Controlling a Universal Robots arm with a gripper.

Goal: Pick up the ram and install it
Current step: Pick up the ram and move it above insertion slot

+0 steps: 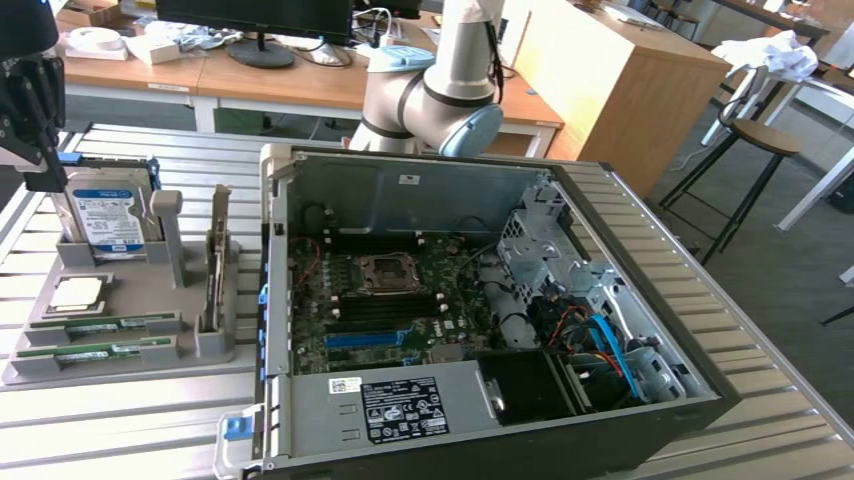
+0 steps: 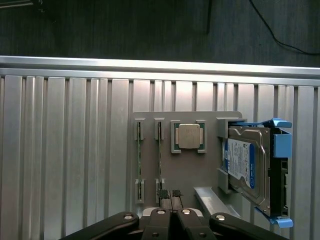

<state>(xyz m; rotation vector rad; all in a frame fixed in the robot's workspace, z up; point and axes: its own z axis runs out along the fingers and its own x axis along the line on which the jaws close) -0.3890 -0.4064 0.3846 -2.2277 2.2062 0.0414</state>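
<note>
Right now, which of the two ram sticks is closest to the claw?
The ram stick beside the square processor chip; the claw sits by its end. The other stick lies one slot farther out.

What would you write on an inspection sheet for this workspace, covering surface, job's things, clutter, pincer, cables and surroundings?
Surface: ribbed metal table.
Job's things: ram stick and second ram stick, both in the grey holder; computer case open.
Clutter: hard drive, upright card, processor chip in the same holder.
Grippers: pincer shut, empty, above the holder.
Cables: blue and red wires inside the case.
Surroundings: desk with monitor, stool.
</note>
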